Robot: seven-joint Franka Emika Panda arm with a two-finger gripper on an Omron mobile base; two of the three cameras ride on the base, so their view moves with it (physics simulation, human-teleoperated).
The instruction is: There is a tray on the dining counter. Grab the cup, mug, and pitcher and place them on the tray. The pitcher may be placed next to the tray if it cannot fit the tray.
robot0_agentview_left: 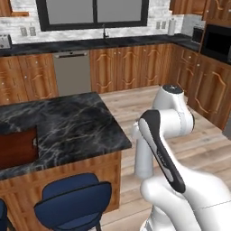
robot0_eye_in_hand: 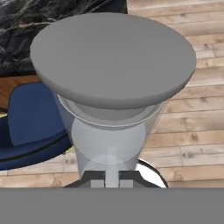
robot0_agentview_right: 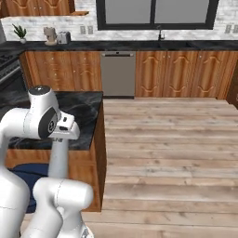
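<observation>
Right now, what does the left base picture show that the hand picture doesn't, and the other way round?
Left base view alone: the tray on the dining counter, plus the kitchen's window and dishwasher. Hand view alone: the pale grey pitcher close up, gripper shut on its handle. Both share the dark marble counter, a blue stool and the wooden floor.

1 pitcher [robot0_eye_in_hand: 111, 87], 1 tray [robot0_agentview_left: 17, 146], 2 stools [robot0_agentview_left: 74, 203]

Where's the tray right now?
In the left base view, the tray lies on the dining counter at the picture's far left edge, above the blue stools.
</observation>
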